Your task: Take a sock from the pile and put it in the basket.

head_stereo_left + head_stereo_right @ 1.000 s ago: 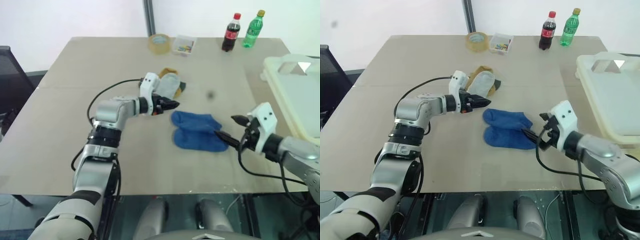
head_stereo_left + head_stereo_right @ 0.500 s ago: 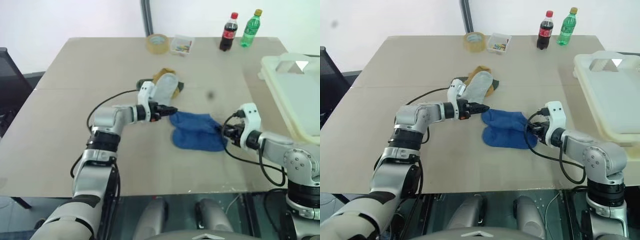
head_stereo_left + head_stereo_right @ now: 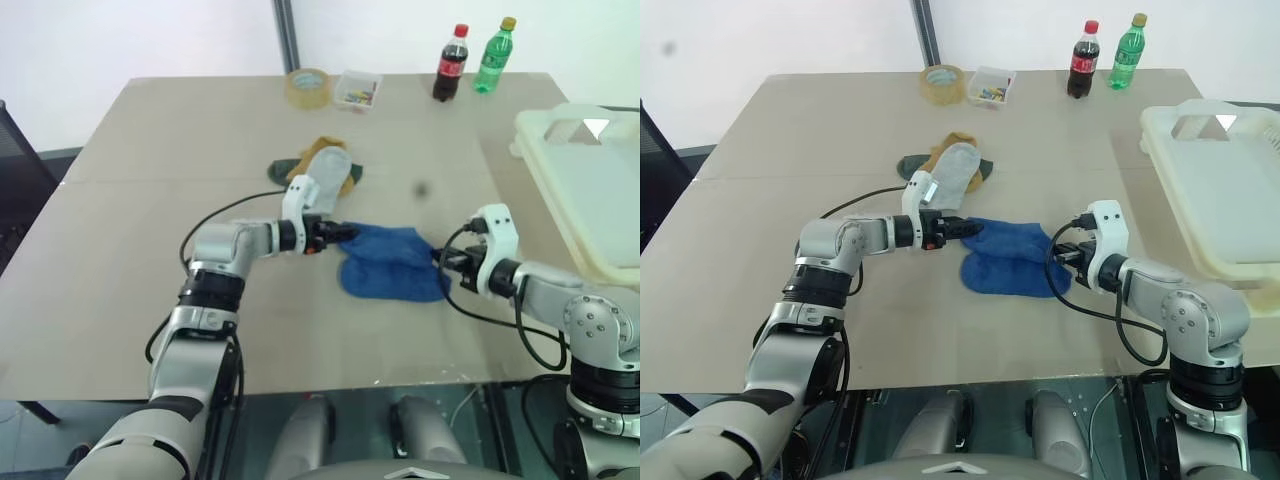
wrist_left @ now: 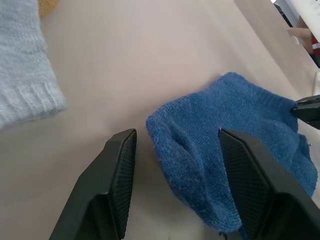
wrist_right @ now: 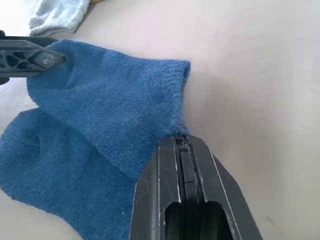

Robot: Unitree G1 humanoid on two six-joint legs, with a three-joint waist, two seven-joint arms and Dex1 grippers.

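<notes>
We're at the pick-up step: right gripper (image 5: 181,142) is pinched shut on the cuff of the blue sock (image 3: 392,262), though the bite looks thin. Left gripper (image 4: 175,155) sits w/ fingers apart around its other end. Next: lift, carry right to the basket (image 3: 560,150), well apart. The pile (image 3: 322,168) lies just behind.

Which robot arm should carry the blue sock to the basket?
Right. The right gripper is already shut on the blue sock's cuff edge, and the basket sits on that side. The left gripper is open at the sock's other end, farther from the basket.
</notes>
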